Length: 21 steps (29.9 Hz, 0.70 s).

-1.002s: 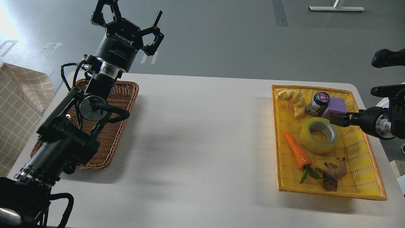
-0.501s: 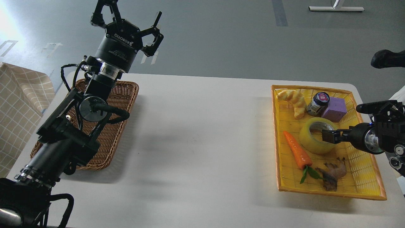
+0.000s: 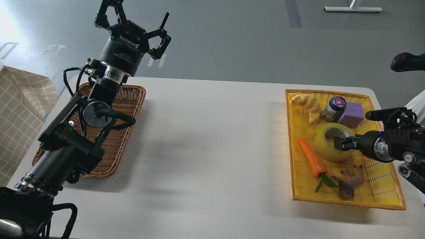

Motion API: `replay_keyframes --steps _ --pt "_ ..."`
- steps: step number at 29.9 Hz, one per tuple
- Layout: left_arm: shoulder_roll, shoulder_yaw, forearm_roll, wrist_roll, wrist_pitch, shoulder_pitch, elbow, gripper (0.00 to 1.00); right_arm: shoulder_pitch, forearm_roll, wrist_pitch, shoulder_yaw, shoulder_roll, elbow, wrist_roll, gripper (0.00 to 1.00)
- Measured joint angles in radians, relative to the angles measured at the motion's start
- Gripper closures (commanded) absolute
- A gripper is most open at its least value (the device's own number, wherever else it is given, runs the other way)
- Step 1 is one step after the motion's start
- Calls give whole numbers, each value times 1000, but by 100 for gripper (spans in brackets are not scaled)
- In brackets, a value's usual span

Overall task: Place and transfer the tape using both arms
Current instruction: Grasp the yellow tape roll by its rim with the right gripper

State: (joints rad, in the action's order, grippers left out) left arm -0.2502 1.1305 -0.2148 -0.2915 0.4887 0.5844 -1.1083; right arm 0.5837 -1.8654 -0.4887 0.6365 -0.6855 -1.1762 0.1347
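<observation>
The yellow translucent tape [image 3: 333, 153] lies flat in the yellow tray [image 3: 382, 186] at the right, its grey-white core facing up. My right gripper [image 3: 351, 130] comes in from the right edge with its fingers spread. The lower fingertip [image 3: 342, 144] is at the core opening of the tape; the upper finger [image 3: 382, 115] is over the tray's far right rim. My left gripper [image 3: 136, 16] is open and empty, held high on the left, far from the tape.
A brown wicker basket [image 3: 127, 109] lies at the left under my left arm. The yellow tray also holds a croissant [image 3: 308, 104], a small jar [image 3: 333, 108], a purple block [image 3: 352, 114], a carrot [image 3: 311, 161] and a brown root piece [image 3: 350, 181].
My right gripper has moved down and to the left, from beside the purple block onto the tape; its lower finger now reaches the core. The left arm has barely moved.
</observation>
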Motion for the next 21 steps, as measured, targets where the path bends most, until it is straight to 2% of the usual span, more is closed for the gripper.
replay_keyframes --steps 2,3,4,5,16,21 --pt "0 0 0 0 0 0 1 2 0 0 0 0 3 6 0 59" --pt "0 0 0 0 0 0 1 2 0 0 0 0 3 8 0 76" --pt "1 0 0 0 0 0 1 2 0 0 0 0 4 9 0 85" --pt "1 0 0 0 0 0 1 2 0 0 0 0 4 10 0 99" --pt "7 0 0 0 0 -1 7 2 39 15 0 27 -1 -10 12 100" --pt "8 -6 0 0 0 3 9 2 46 18 0 67 -34 -85 13 100"
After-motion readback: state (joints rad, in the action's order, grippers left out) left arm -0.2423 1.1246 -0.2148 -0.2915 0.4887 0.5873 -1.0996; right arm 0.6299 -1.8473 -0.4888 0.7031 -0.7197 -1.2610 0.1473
